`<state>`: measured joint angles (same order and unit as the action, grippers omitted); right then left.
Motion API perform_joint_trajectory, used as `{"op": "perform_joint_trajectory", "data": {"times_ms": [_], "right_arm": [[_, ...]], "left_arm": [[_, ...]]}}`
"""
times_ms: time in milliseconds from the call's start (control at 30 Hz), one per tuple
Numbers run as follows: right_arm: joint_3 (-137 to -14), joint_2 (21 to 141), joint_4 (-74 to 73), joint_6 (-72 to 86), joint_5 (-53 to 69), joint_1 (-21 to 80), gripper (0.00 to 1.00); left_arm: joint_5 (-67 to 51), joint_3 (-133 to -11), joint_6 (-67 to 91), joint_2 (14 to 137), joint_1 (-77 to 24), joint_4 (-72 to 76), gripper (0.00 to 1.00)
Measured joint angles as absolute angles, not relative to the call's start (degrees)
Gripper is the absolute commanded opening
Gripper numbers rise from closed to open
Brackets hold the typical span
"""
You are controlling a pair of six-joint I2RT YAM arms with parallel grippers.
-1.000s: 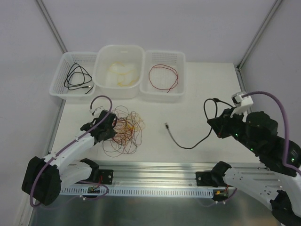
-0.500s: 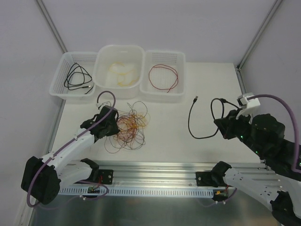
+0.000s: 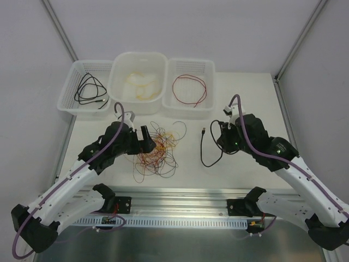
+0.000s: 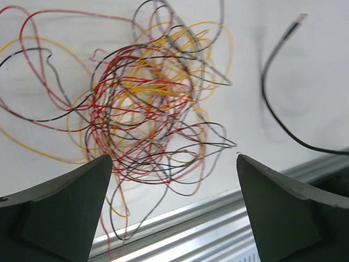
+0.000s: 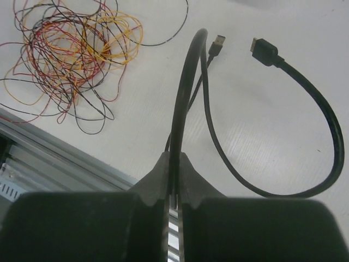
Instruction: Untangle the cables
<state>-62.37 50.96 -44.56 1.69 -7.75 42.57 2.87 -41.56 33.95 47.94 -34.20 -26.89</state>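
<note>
A tangle of thin black, red and yellow-orange cables (image 3: 157, 152) lies on the white table in front of the baskets. My left gripper (image 3: 144, 143) hovers at the tangle's left edge, open wide. In the left wrist view the tangle (image 4: 147, 109) lies beyond the gripper (image 4: 173, 158), and nothing is between the jaws. My right gripper (image 3: 222, 143) is shut on a thicker black cable (image 3: 201, 150) that loops down above the table right of the tangle. The right wrist view shows that cable (image 5: 182, 93) pinched between the gripper (image 5: 173, 159) tips, with its USB plug (image 5: 218, 42) hanging free.
Three white containers stand along the back: a left basket (image 3: 64, 101) with a black cable, a middle tub (image 3: 114, 82) with a yellow one, and a right basket (image 3: 166, 87) with a red loop. An aluminium rail (image 3: 180, 196) runs along the near edge.
My left gripper has opened, let go of the tangle and shifted right. The right arm has swung left, carrying the black cable toward the middle of the table.
</note>
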Motion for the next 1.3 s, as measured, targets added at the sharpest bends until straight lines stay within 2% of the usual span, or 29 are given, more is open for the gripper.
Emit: {"op": "perform_joint_trajectory", "data": {"times_ms": [267, 433, 700, 933, 967, 1067, 1100, 1200, 1233, 1300], "right_arm": [[-68.20, 52.36, -41.98, 1.87, -3.14, 42.46, 0.01], [-70.81, 52.36, -39.35, 3.49, -0.75, 42.46, 0.01], [-70.85, 52.69, -37.30, 6.87, 1.52, 42.46, 0.01], [-70.85, 52.56, -35.94, 9.37, 3.38, 42.46, 0.01], [-70.83, 52.45, -35.77, 9.65, 3.53, 42.46, 0.01], [-70.83, 51.90, -35.38, 10.33, 3.97, 42.46, 0.01], [-70.83, 51.75, -35.27, 10.48, 4.01, 42.46, 0.01], [-70.74, 51.35, -35.11, 10.52, 3.99, 42.46, 0.04], [-70.65, 51.31, -34.94, 10.52, 3.84, 42.41, 0.07], [-70.48, 51.31, -34.46, 10.57, 3.66, 42.28, 0.15]], "left_arm": [[-6.22, -50.35, 34.11, 46.89, -37.12, -24.62, 0.99], [-8.80, -53.98, 34.83, 52.31, -45.34, -18.92, 0.99], [-4.91, -59.37, 29.85, 65.63, -60.75, -9.10, 0.95], [2.02, -62.81, 20.84, 72.27, -66.94, -4.58, 0.84], [2.59, -63.29, 19.79, 73.08, -67.40, -4.03, 0.80], [4.40, -64.27, 17.19, 75.33, -68.31, -1.96, 0.54], [4.91, -64.58, 16.38, 76.09, -68.36, -1.39, 0.36], [5.50, -64.82, 14.72, 77.60, -68.71, -0.03, 0.12], [5.52, -64.84, 14.02, 77.71, -68.77, 0.25, 0.00], [5.93, -64.90, 13.21, 77.71, -69.41, 0.69, 0.00]]}}
